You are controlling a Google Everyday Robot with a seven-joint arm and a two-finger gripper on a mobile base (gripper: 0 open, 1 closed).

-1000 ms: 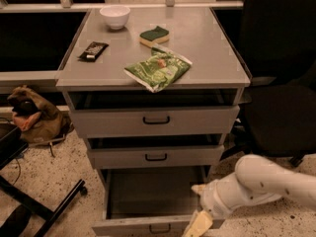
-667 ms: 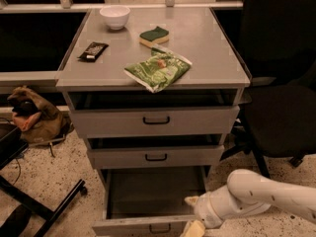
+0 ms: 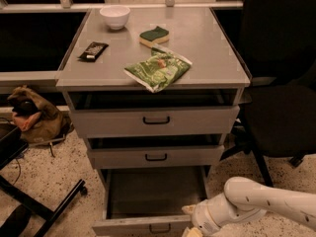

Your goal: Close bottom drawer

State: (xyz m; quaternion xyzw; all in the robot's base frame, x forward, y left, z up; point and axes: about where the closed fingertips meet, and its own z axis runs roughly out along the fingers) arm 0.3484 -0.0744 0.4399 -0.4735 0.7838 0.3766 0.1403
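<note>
lower and a little further left than a second ago, the white arm (image 3: 266,206) now reaches in from the right edge near the floor. its forearm slopes down toward the left and its ribbed wrist sits just beside the right front corner of the bottom drawer (image 3: 143,225). the tool (image 3: 191,230) hangs at the end of that wrist, at the lower edge of the view and mostly cut off by it, close to the right end of the drawer's front panel. whether it is open or closed, or has hold of anything, i cannot tell, nor whether it touches the panel. the bottom drawer stands where it stood before, pulled far out from under the table (image 3: 212,48), its dark inside open to view and its small loop handle (image 3: 160,228) near the bottom edge. above it the middle drawer (image 3: 156,157) and the top drawer (image 3: 156,120) each stick out slightly, unchanged. on the table nothing has shifted: a white bowl (image 3: 115,17) at the back, a green and yellow sponge (image 3: 154,35) near it, a dark wrapped bar (image 3: 93,50) to the left, and a green bag (image 3: 158,70) hanging a little over the front edge. a black chair (image 3: 281,83) stands to the right, and a brown bag (image 3: 34,117) lies on the speckled floor to the left.
</note>
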